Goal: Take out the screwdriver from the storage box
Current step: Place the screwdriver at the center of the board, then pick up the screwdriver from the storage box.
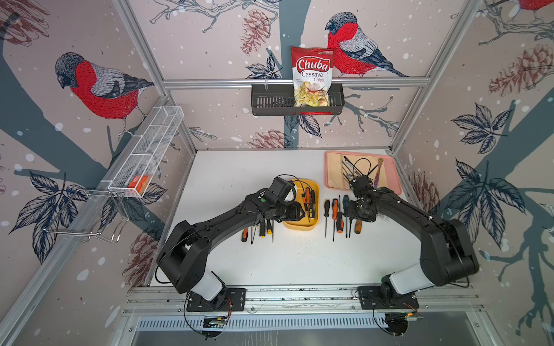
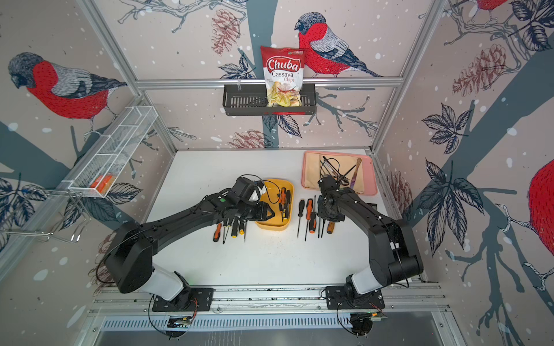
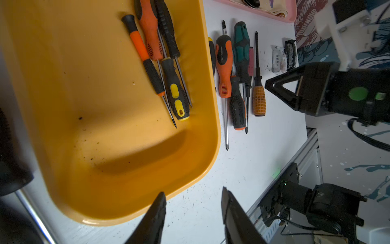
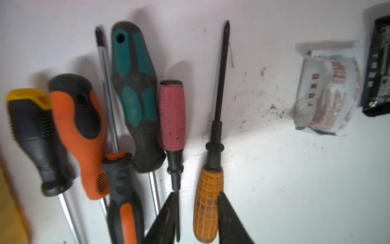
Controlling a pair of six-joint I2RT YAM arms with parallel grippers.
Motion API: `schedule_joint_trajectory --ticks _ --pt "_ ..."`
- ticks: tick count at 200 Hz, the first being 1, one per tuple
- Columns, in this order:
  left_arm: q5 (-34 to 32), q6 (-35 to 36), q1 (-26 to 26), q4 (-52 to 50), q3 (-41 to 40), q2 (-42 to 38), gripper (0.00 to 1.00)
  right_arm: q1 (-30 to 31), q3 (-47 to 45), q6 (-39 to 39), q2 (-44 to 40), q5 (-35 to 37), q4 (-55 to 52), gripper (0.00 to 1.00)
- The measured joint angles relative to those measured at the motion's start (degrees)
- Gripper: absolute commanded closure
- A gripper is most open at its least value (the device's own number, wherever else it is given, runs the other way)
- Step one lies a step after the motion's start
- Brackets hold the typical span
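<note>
The right gripper has its jaws apart, straddling the handle of the amber screwdriver on the table. Other screwdrivers lie just beside it. The left gripper, jaws apart and empty, hovers over the rim of the box. Four screwdrivers lie inside, beyond its fingertips.

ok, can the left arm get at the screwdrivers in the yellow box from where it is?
Probably yes. The left gripper sits at the storage box's near end, fingers apart and empty; the screwdrivers lie uncovered inside, right arm clear of it.
</note>
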Motion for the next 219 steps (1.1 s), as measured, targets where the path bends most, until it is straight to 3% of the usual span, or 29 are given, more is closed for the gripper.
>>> schedule_joint_trajectory --ticks 59,152,219 --pt "-4.8 -3.2 0.0 -3.4 5.5 5.1 0.56 0.0 0.0 -1.3 -9.0 -9.8 1.2 0.68" --pt "-12.1 -8.5 0.0 -8.4 18.6 18.4 0.59 1.1 -5.6 -3.0 -17.0 -31.5 10.2 0.67" --pt "-15.0 -10.4 0.0 -10.4 28.8 29.5 0.60 3.2 -8.5 -2.5 -18.5 -36.9 14.0 0.67"
